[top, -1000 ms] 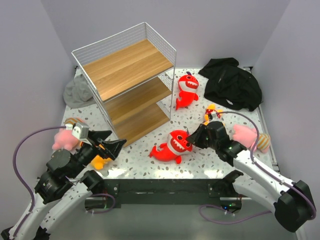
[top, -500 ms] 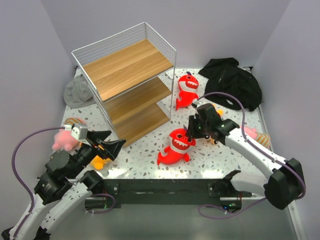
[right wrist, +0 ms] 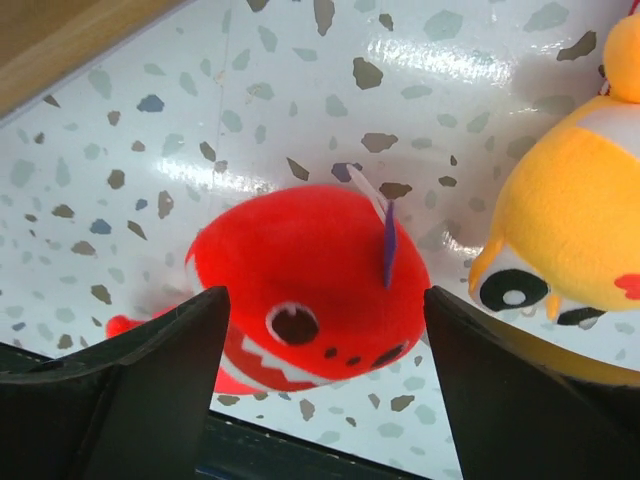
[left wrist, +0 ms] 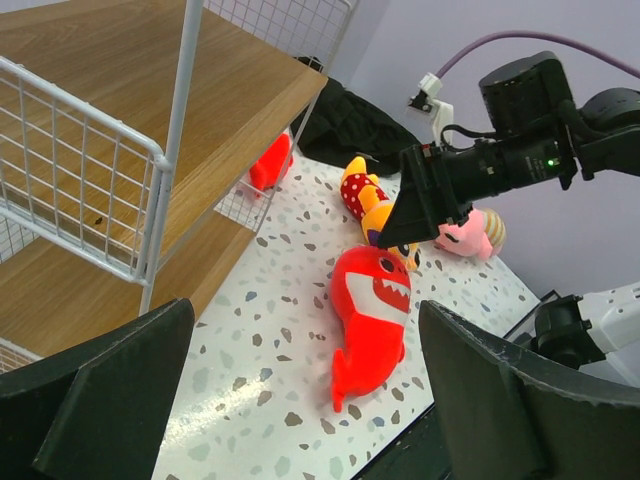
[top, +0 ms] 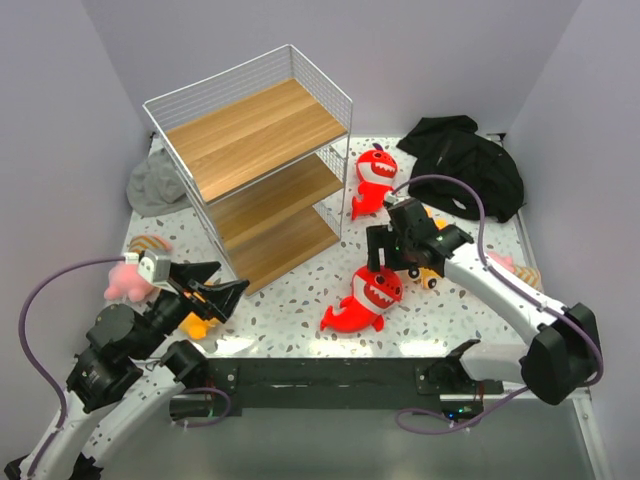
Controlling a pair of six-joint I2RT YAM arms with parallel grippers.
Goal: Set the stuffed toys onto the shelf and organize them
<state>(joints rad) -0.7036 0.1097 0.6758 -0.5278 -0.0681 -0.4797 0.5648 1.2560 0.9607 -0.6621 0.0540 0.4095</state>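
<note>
The right end effector (top: 386, 262) is open, its jaws spread wide over a red shark (top: 368, 297) that lies loose on the table (top: 300, 290), teeth toward the near edge. In the right wrist view the shark (right wrist: 310, 270) sits between the two fingers, gripped by neither. Just beside it is a yellow doll (right wrist: 580, 220), and further right a pink toy (top: 500, 263). The left end effector (top: 222, 282) is open too (fully, and holding nothing), hanging near the shelf's (top: 255, 125) low front corner. A pink toy (top: 125, 280) and a yellow doll (top: 198, 325) lie by the left arm. The second shark (top: 375, 178) lies beside the shelf's right end. All three boards are bare.
</note>
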